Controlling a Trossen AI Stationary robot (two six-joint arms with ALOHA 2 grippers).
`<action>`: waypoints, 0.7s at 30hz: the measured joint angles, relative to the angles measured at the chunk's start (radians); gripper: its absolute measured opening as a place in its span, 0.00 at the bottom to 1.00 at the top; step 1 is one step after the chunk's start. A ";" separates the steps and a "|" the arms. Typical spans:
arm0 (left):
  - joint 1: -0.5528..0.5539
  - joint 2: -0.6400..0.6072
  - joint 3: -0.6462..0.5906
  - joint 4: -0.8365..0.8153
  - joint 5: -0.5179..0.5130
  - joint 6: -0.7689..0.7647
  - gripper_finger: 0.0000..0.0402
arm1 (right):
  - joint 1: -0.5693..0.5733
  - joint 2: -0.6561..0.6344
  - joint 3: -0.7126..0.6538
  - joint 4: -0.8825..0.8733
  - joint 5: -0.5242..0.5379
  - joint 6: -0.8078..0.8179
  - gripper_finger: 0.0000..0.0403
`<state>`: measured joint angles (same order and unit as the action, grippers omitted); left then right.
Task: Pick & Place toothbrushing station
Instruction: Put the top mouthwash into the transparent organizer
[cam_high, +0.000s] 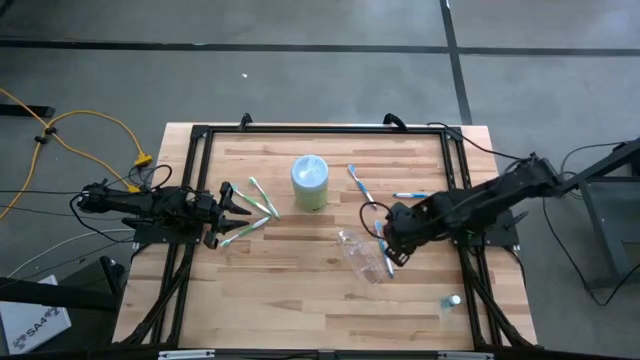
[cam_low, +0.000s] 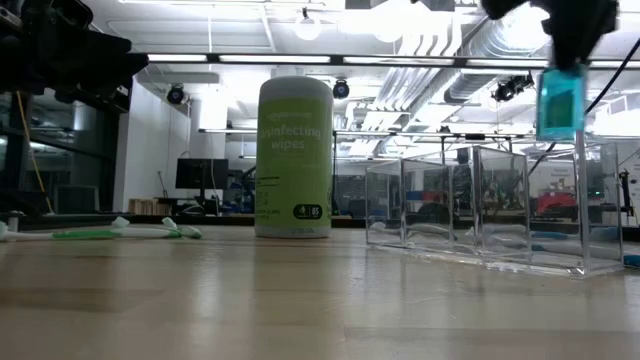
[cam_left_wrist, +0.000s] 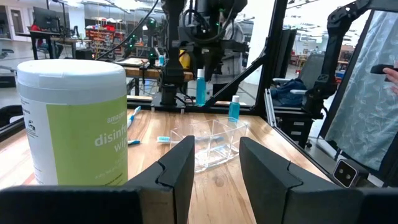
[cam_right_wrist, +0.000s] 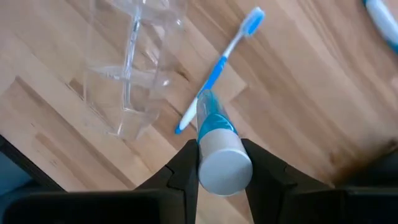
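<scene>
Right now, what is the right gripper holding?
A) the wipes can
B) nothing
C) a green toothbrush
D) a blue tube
D: the right gripper is shut on a blue tube, held above the table beside the clear container; a blue toothbrush lies below it.

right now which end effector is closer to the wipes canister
Left. The left end effector sits open just left of the disinfecting wipes canister, beside the green toothbrushes. The right end effector is farther off, holding a blue tube.
</scene>
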<state>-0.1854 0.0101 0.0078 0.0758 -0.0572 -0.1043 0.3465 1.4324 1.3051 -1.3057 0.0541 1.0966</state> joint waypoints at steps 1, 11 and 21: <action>0.000 0.000 0.000 0.000 0.000 0.000 0.31 | -0.012 0.014 0.017 -0.003 0.005 -0.029 0.22; 0.000 0.000 0.000 0.000 0.000 0.000 0.31 | -0.059 0.159 0.209 -0.052 0.035 -0.213 0.22; 0.000 0.000 0.000 0.000 0.000 0.000 0.31 | -0.058 0.296 0.320 -0.063 0.018 -0.310 0.22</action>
<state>-0.1852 0.0101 0.0078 0.0757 -0.0570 -0.1043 0.2887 1.7288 1.6247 -1.3691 0.0720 0.7868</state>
